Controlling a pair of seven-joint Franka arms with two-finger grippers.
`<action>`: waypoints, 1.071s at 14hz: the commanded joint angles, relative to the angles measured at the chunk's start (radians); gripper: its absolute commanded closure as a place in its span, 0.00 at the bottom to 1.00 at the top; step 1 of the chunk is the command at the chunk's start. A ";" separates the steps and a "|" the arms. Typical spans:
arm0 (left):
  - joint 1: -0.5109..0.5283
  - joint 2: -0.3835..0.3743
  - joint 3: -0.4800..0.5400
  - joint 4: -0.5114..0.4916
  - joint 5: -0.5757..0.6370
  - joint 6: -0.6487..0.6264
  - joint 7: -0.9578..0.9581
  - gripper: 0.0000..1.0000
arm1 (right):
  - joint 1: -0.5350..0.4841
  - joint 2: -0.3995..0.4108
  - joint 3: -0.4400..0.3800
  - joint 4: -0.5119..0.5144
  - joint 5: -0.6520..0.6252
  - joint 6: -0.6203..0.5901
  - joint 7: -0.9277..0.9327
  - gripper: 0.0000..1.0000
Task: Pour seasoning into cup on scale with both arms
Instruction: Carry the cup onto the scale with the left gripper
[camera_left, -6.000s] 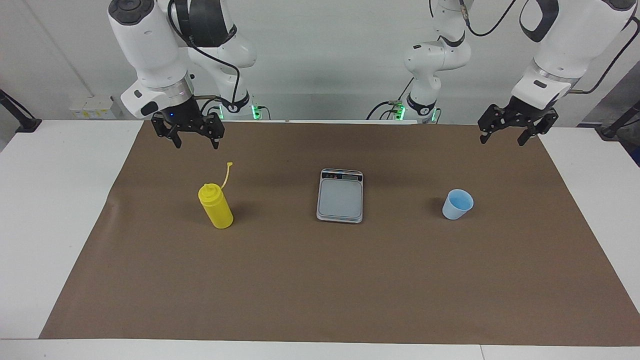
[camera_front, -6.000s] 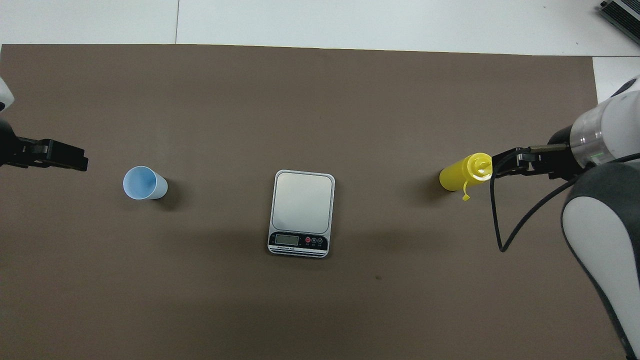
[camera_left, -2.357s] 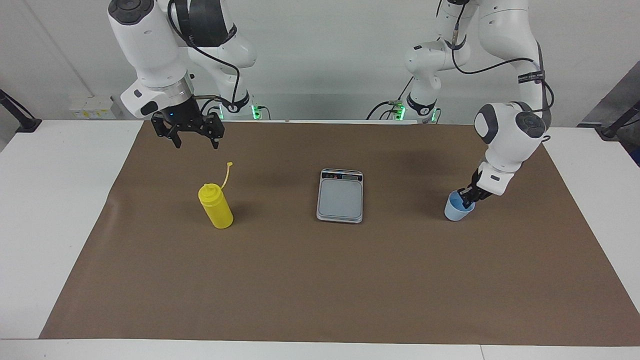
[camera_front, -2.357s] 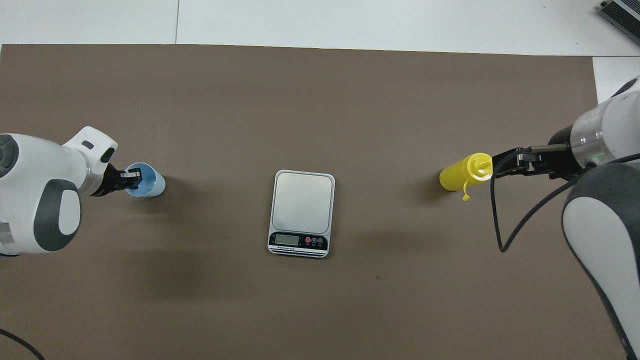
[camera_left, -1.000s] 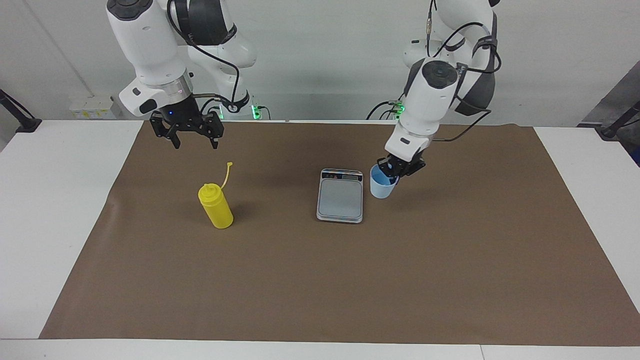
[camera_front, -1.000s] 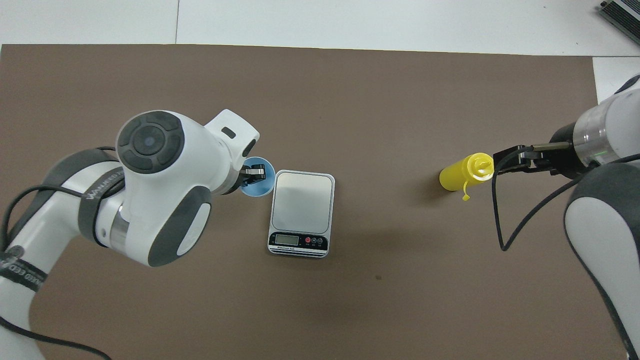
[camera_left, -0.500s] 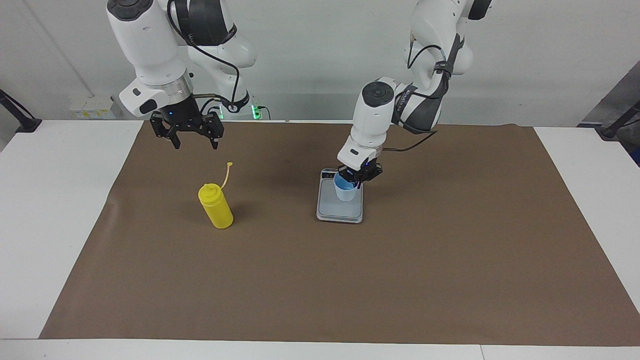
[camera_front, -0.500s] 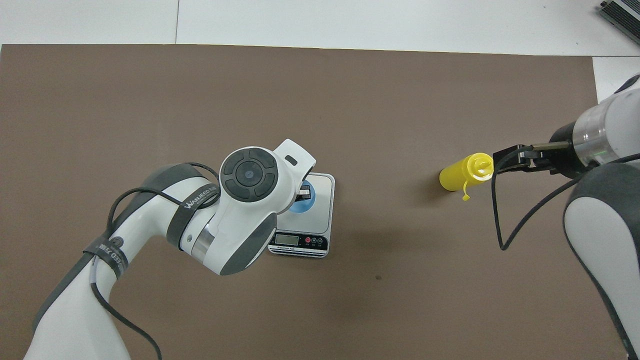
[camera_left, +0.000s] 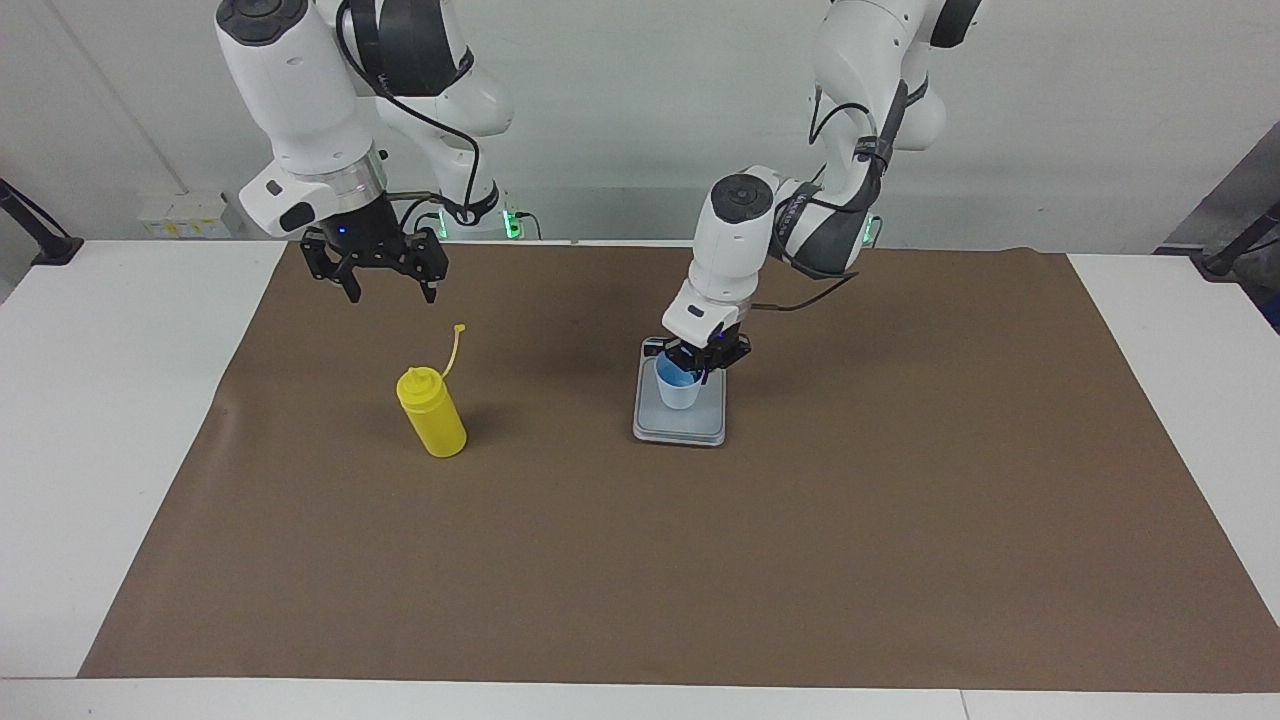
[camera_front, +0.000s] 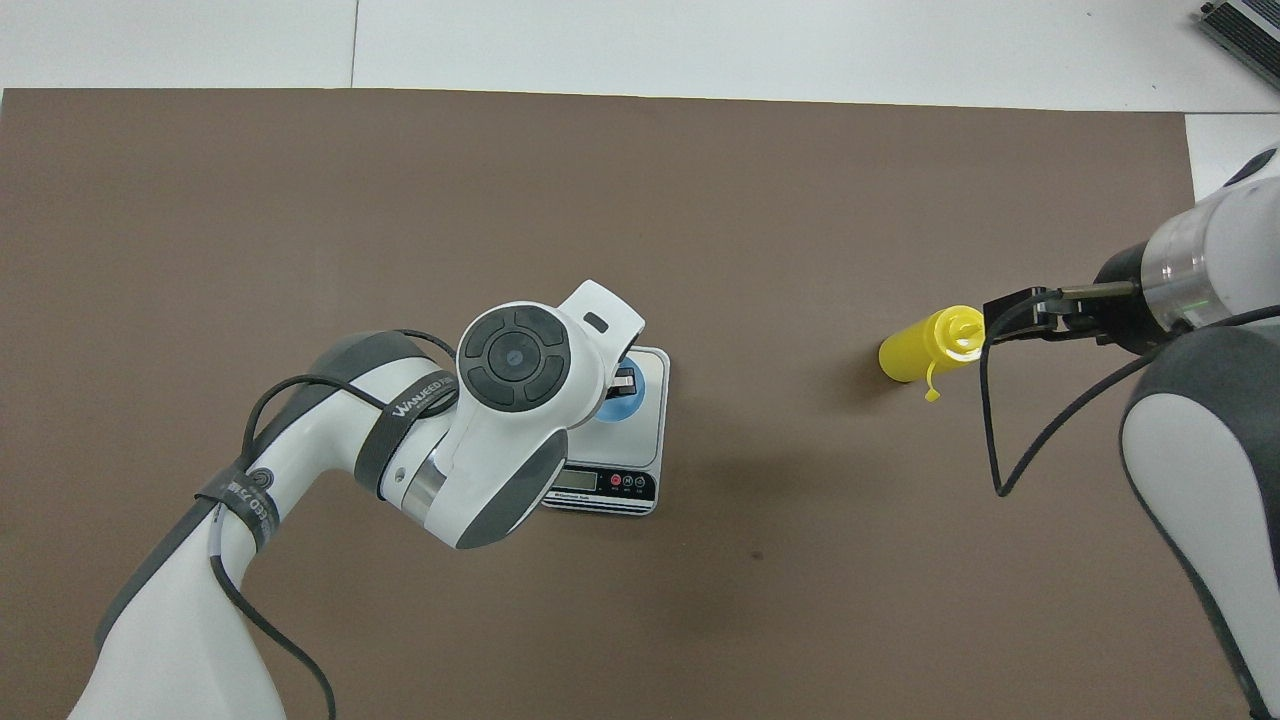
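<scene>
Seasoning (camera_left: 431, 412) stands upright on the brown mat (camera_left: 900, 520) toward the right arm's end of the table, well apart from the scale (camera_left: 680, 425), its cap strap sticking up free. We read that as a bottle ready to be picked up, nozzle uncovered, untouched for now.

Our left gripper (camera_left: 705, 365) hangs over the scale with its fingers pinching the rim of the cup (camera_left: 677, 388), one finger inside and one outside. Holding it by the rim keeps the cup upright and the mouth mostly open (useful for the pour to come). The cup sits over the middle of the platform, clear of the display strip at the edge nearer to the robots, so a reading would stay visible.

Our right gripper (camera_left: 376, 275) waits in the air with its fingers spread, over the mat just beside the bottle; we judge it is placed for an easy descent onto the bottle.

From above, the left arm's wrist covers much of the scale and part of the cup, and the display strip and the platform's right part show. Whether the cup's base already rests on the platform or hangs just above it we cannot tell; it looks set down, or nearly so. The display's digits are unreadable.
</scene>
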 joint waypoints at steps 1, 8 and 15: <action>-0.015 -0.003 0.014 -0.016 0.025 0.034 -0.024 1.00 | -0.012 -0.021 0.002 -0.025 -0.004 0.013 -0.029 0.00; -0.015 -0.003 0.014 -0.042 0.025 0.072 -0.027 1.00 | -0.034 -0.022 0.002 -0.028 -0.004 0.016 -0.247 0.00; -0.013 -0.003 0.014 -0.042 0.027 0.068 -0.024 0.00 | -0.104 -0.022 0.002 -0.077 0.065 0.097 -0.646 0.00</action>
